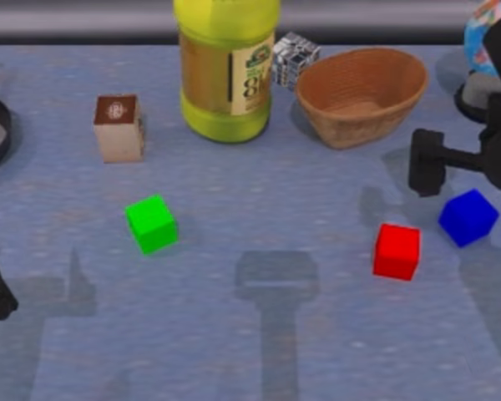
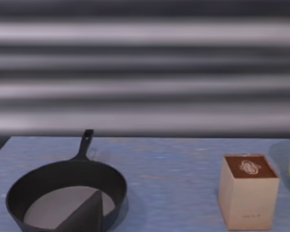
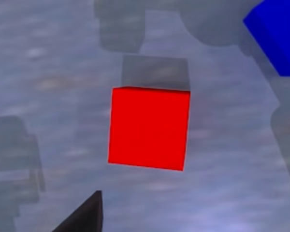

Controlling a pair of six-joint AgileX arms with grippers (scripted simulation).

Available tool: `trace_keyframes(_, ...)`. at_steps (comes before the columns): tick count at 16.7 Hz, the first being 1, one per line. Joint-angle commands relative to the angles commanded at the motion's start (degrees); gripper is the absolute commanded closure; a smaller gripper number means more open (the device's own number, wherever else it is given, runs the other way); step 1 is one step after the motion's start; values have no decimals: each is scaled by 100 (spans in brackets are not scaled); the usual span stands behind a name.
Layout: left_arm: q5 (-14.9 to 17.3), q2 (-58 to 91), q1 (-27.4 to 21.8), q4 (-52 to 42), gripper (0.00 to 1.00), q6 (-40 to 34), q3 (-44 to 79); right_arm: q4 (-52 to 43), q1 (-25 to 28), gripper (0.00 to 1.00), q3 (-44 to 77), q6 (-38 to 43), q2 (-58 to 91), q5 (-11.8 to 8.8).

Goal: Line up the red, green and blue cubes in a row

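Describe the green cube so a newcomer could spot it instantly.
Start at the big yellow bottle at the table's far edge. Come toward the near edge and slightly left: the green cube sits alone there. Its red and blue twins lie far right.

Green cube (image 1: 151, 224) alone left; red cube (image 1: 397, 251) near blue cube (image 1: 468, 217) (both right, apart)
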Motion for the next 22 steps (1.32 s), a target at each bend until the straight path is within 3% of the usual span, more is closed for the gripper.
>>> trace_keyframes(6, 0, 0, 0, 0, 0, 0, 0, -1063, 455, 0, 1658, 682, 2167, -11)
trace_keyframes(13, 0, 0, 0, 0, 0, 0, 0, -1267, 547, 0, 2010, 820, 2570, -13)
trace_keyframes(17, 0, 0, 0, 0, 0, 0, 0, -1026, 530, 0, 1852, 804, 2672, -12)
trace_keyframes(22, 0, 0, 0, 0, 0, 0, 0, 173, 547, 0, 1283, 827, 3225, -8)
